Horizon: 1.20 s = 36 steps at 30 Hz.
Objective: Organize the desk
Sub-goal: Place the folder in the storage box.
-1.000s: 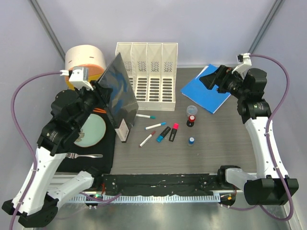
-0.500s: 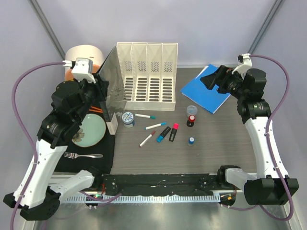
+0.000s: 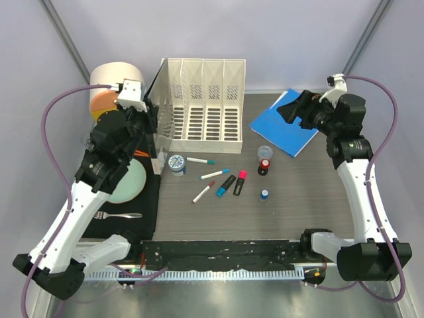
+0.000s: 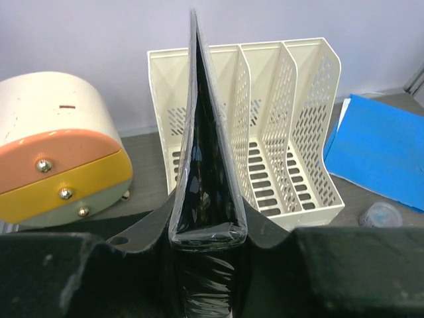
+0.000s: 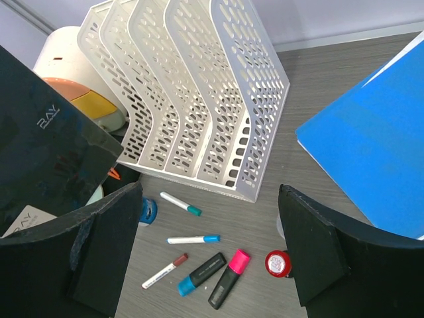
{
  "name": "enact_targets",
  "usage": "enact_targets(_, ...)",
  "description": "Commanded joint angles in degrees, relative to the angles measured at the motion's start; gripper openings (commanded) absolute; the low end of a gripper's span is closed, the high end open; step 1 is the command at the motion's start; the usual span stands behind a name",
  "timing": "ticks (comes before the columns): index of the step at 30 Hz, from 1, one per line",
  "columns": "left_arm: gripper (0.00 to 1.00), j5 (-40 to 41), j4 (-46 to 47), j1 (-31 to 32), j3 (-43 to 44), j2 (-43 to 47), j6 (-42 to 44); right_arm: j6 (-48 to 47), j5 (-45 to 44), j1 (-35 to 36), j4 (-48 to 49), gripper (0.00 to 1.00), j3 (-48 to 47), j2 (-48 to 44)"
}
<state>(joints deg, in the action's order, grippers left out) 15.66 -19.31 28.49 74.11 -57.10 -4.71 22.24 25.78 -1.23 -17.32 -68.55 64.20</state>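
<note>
Jaws first: the left gripper (image 4: 207,246) is clamped on a thin black book in glossy wrap (image 4: 204,185) and holds it upright, edge-on to my wrist camera. The black fingers (image 4: 132,255) cover the book's lower part, so I cannot see the pads. From above I cannot tell whether its bottom edge rests on anything. The book stands just beside the left wall of the white file rack (image 4: 285,132), and I cannot make out whether the two touch.

The right gripper (image 5: 209,212) hangs released, jaws wide apart with nothing between them. It is above the near-left corner of the blue folder (image 3: 285,129), which runs off the right edge of that wrist view.

The desk (image 3: 298,199) lies below both grippers and carries everything here. Under the right jaws a few pens (image 5: 180,203), two highlighters (image 5: 225,275) and a small red-capped bottle (image 5: 278,263) lie loose in front of the rack. A tape roll (image 3: 177,163) sits near the book's foot. At the left, my arm hides part of a pale green plate (image 3: 129,185) on a black mat (image 3: 149,205), with a fork (image 3: 118,215) beside it.
</note>
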Motion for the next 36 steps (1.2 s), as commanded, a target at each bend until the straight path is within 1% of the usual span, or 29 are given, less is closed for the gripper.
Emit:
enact_targets(1,0.0,1.21,16.66,-0.1,-1.15,-0.9,2.42,-1.41,-1.17,-0.08,1.15,0.89,0.0,0.31)
enact_targets(4,0.0,1.65,19.47,-0.1,-1.95,-2.57,3.83,-2.02,-1.7,-0.08,1.06,0.89,0.0,0.31)
enact_targets(7,0.0,2.71,25.61,-0.19,-4.05,-3.72,4.53,-2.46,-1.96,-0.08,0.71,0.89,-0.09,0.31)
enact_targets(8,0.0,3.84,27.03,-0.1,-4.49,-3.98,6.1,-2.64,-2.05,-0.08,0.54,0.89,0.0,0.22)
enact_targets(10,0.0,4.55,29.67,-0.1,-5.2,-5.21,6.47,-3.08,-2.22,-0.17,0.45,0.89,0.17,0.31)
enact_targets(15,0.0,5.17,33.28,-0.1,-5.02,-8.9,7.52,-3.43,-3.02,-0.17,0.36,0.89,0.18,1.18)
enact_targets(22,0.0,6.31,41.8,-0.1,-6.43,-12.94,8.23,-4.4,-3.46,-0.08,-0.08,0.89,0.26,2.42)
enact_targets(29,0.0,4.74,44.97,-1.07,-3.97,-17.86,8.67,-5.54,-3.72,-0.17,-0.34,0.89,0.09,3.21)
enact_targets(33,0.0,3.5,45.85,-2.82,-2.92,-19.36,6.82,-6.24,-4.07,-0.17,-0.52,0.89,0.09,3.56)
enact_targets(36,0.0,2.45,46.21,-3.0,-2.04,-19.8,6.38,-6.42,-4.42,-0.17,-0.52,0.89,-0.09,4.35)
